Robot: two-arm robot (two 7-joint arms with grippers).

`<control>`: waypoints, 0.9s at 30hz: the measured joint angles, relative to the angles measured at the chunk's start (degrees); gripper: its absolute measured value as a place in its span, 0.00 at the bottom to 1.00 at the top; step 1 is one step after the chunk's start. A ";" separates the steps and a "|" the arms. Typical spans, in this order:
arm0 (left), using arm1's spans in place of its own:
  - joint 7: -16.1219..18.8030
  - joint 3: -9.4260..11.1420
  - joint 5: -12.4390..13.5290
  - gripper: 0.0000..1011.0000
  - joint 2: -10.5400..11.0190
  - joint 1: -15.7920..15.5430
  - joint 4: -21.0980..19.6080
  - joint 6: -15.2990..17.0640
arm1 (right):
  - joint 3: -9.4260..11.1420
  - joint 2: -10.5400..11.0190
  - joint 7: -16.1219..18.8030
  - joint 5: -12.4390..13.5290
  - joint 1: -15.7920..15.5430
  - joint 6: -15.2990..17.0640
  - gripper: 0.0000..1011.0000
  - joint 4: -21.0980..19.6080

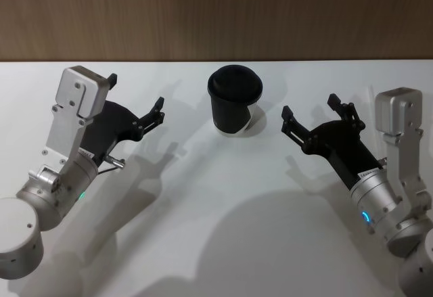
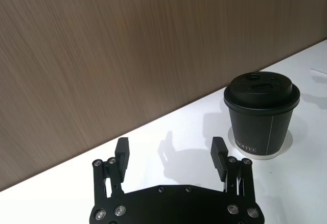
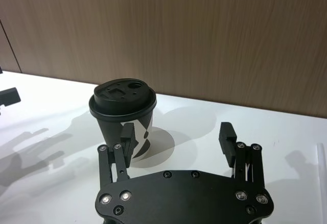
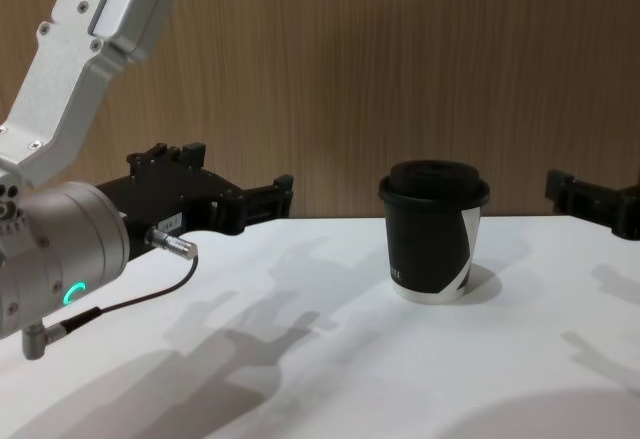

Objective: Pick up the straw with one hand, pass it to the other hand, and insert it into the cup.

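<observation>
Bench scene with two arms and a lidded cup. We see the cup [image 1: 233, 104] standing upright on the white bench [image 1: 216, 209], towards its far edge and near the wood-panelled wall [image 1: 216, 13]. The cup is black, with a black lid pressed on, a slanted white patch on its side and a white rim at the base.

The left gripper [image 1: 136, 90] hangs above the bench to the cup's left. Its jaws are spread wide with nothing between them, and their tips point towards the cup but stay well apart from it. From the left wrist we see the same spread jaws [image 2: 170, 150], with the cup [image 2: 260, 114] standing beyond and off to one side. A green ring light [image 4: 72, 292] glows on this arm's silver wrist, and a thin dark cable [image 4: 120, 304] loops beneath it.

The right gripper [image 1: 310, 107] hangs to the cup's right. Its jaws are likewise spread and empty, aimed at the cup and near it without touching. From the right wrist the cup [image 3: 120, 114] shows just past one fingertip [image 3: 127, 134]. A blue light [image 1: 366, 217] shows on this wrist.

A thin pale strip [image 3: 320, 163] lies on the bench near the right gripper; we cannot tell whether it is the straw.
</observation>
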 joint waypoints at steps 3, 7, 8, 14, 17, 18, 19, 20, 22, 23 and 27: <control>0.00 0.00 0.00 0.99 0.00 0.00 0.00 0.00 | 0.00 0.00 0.00 0.00 0.00 0.00 0.99 0.00; 0.00 0.00 0.00 0.99 0.00 0.00 0.00 0.00 | 0.00 0.00 0.00 0.00 0.00 0.00 0.99 0.00; 0.00 0.00 0.00 0.99 0.00 0.00 0.00 0.00 | 0.00 0.00 0.00 0.00 0.00 0.00 0.99 0.00; 0.00 0.00 0.00 0.99 0.00 0.00 0.00 0.00 | 0.00 0.00 0.00 0.00 0.00 0.00 0.99 0.00; 0.00 0.00 0.00 0.99 0.00 0.00 0.00 0.00 | 0.00 0.00 0.00 0.00 0.00 0.00 0.99 0.00; 0.00 0.00 0.00 0.99 0.00 0.00 0.00 0.00 | 0.00 0.00 0.00 0.00 0.00 0.00 0.99 0.00; 0.00 0.00 0.00 0.99 0.00 0.00 0.00 0.00 | 0.00 0.00 0.00 0.00 0.00 0.00 0.99 0.00; 0.00 0.00 0.00 0.99 0.00 0.00 0.00 0.00 | 0.00 0.00 0.00 0.00 0.00 0.00 0.99 0.00; 0.00 0.00 0.00 0.99 0.00 0.00 0.00 0.00 | 0.00 0.00 0.00 0.00 0.00 0.00 0.99 0.00; 0.00 0.00 0.00 0.99 0.00 0.00 0.00 0.00 | 0.00 0.00 0.00 0.00 0.00 0.00 0.99 0.00; 0.00 0.00 0.00 0.99 0.00 0.00 0.00 0.00 | 0.00 0.00 0.00 0.00 0.00 0.00 0.99 0.00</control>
